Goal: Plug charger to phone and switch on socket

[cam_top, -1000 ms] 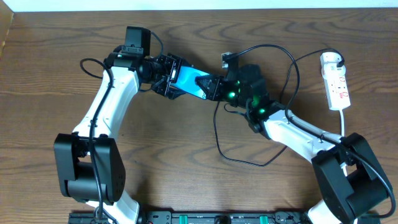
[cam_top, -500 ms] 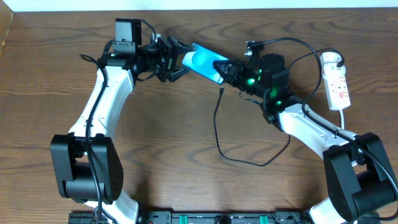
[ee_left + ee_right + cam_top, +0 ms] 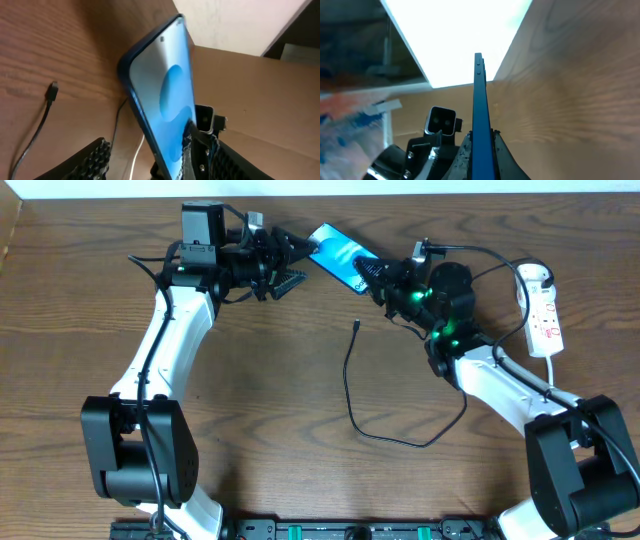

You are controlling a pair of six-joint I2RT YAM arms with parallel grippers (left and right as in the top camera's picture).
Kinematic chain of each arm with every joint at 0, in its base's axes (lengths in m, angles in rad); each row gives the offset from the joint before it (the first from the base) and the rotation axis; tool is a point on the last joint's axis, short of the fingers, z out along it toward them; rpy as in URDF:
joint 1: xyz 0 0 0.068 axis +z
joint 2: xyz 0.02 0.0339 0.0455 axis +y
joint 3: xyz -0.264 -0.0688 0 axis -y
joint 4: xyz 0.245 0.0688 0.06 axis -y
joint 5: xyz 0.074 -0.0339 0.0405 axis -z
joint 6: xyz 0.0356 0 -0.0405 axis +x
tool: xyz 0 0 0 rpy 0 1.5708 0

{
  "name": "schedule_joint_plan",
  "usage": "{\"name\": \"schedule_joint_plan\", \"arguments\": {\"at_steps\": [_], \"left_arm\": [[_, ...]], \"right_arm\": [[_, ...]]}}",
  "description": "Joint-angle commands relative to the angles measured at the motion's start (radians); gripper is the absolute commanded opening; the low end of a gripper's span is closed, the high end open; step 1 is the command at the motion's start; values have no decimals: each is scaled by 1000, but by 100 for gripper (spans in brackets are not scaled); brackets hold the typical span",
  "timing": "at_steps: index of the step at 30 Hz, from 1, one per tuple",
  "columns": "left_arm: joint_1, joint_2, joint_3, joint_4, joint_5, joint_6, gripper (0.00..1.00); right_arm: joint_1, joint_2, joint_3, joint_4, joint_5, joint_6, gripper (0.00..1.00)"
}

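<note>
The phone (image 3: 340,256) is shown with a bright light-blue screen, marked by a deeper blue disc and framed by dark edges. The charger (image 3: 347,385) is seen as thin and black. The socket (image 3: 541,315) is coloured white with small red marks. The table (image 3: 280,460) is patterned in brown wood grain.

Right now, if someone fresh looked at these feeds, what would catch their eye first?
The bright blue phone, held tilted at the back middle of the table, pinched by the right fingers, with the left fingers spread open beside it. Then the charger, lying loose in front with its tip unplugged, and the white socket at the far right.
</note>
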Motion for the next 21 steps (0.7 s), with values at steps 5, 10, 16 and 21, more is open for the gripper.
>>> {"name": "schedule_joint_plan", "arguments": {"at_steps": [5,10,16,21], "left_arm": [[1,-27,16,40,19,167,63],[1,-27,15,44,18,188,58],[1,-27,13,88,16,110,57],[1,-27,8,169,14,10,57]], "right_arm": [[50,-36,16,18,62,166,1],[67,-36,16,43,113,238,1],[91,-36,16,75,134,257,1],[106,-36,16,92,134,275,1]]}}
